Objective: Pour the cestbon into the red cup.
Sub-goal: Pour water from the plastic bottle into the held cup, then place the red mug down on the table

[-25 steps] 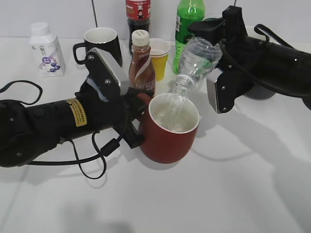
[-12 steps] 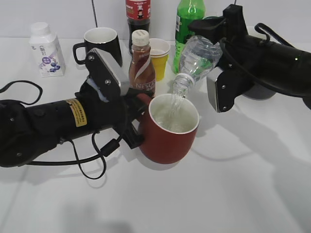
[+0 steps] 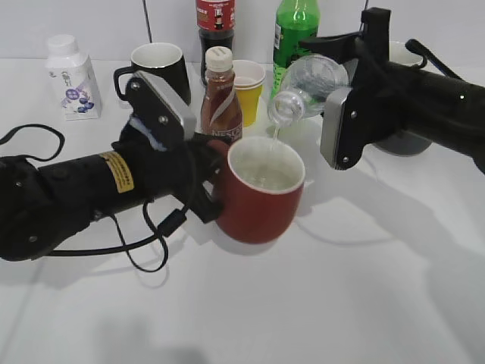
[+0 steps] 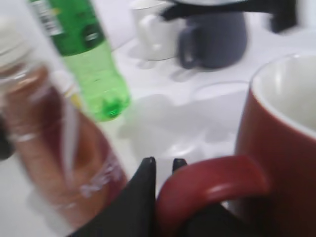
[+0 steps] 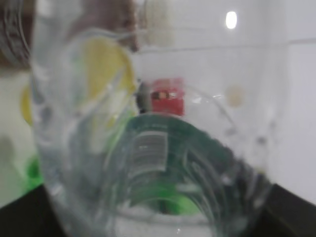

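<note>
The red cup [image 3: 261, 193] is held just above the white table with water inside. My left gripper [image 3: 214, 176] is shut on its loop handle, which shows in the left wrist view [image 4: 207, 185] between the black fingers [image 4: 164, 165]. My right gripper [image 3: 345, 83] is shut on the cestbon [image 3: 307, 83], tipped almost level with its open mouth to the left, above the cup's far rim. A thin trickle of water falls into the cup. The bottle fills the right wrist view [image 5: 148, 148], blurred, and partly hides the fingers there.
Behind the cup stand a brown Nescafe bottle [image 3: 220, 95], a yellow paper cup [image 3: 248, 87], a green soda bottle [image 3: 292, 30], a dark cola bottle [image 3: 215, 23] and a black mug [image 3: 155, 67]. A white milk bottle [image 3: 72, 76] is far left. A dark grey mug [image 4: 212, 32] stands at the right.
The right gripper has tipped the bottle back toward level, so the stream has thinned. The left gripper has moved the cup slightly up and left.
</note>
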`<state>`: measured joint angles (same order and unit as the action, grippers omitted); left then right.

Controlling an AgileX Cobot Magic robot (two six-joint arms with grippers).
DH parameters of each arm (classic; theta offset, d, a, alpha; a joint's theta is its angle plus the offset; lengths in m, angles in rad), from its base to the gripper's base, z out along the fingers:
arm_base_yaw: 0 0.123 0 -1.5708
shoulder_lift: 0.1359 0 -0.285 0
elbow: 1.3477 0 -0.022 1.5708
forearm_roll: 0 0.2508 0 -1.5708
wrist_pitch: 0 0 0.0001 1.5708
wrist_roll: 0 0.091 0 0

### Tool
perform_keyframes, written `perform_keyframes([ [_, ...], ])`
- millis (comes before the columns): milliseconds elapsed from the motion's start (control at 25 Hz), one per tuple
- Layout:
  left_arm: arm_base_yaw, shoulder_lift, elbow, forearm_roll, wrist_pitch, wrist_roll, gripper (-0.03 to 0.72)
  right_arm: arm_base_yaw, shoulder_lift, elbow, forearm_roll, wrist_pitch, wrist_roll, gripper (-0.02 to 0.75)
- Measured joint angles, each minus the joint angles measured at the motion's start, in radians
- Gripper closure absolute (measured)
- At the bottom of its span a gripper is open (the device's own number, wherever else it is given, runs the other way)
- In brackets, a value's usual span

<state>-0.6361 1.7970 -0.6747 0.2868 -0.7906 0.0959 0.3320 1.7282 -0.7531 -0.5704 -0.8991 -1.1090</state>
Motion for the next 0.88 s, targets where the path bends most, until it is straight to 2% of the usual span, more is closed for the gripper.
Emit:
perform_keyframes([
  [80, 0.0, 0.0, 0.0, -0.048, -0.004, 0.0, 0.624, 0.0, 0.0, 0.003, -0.026, 0.004, 0.123, 0.265],
  [240, 0.0, 0.0, 0.0, -0.077, -0.035, 0.0, 0.624, 0.0, 0.0, 0.004, -0.119, 0.004, 0.428, 0.265],
  [400, 0.0, -0.025, 0.015, -0.127, -0.04, 0.001, 0.624, 0.001, 0.0, -0.02, -0.129, -0.004, 0.762, 0.265],
  [560, 0.005, -0.092, 0.063, -0.235, -0.044, 0.001, 0.624, 0.001, 0.0, -0.064, -0.036, -0.006, 1.043, 0.265],
  [720, 0.032, -0.162, 0.121, -0.334, -0.051, 0.007, 0.624, 0.001, 0.0, -0.08, 0.073, -0.006, 1.167, 0.265],
  [880, 0.083, -0.205, 0.164, -0.423, -0.06, 0.061, 0.625, 0.001, 0.02, -0.084, 0.147, -0.01, 1.213, 0.265],
])
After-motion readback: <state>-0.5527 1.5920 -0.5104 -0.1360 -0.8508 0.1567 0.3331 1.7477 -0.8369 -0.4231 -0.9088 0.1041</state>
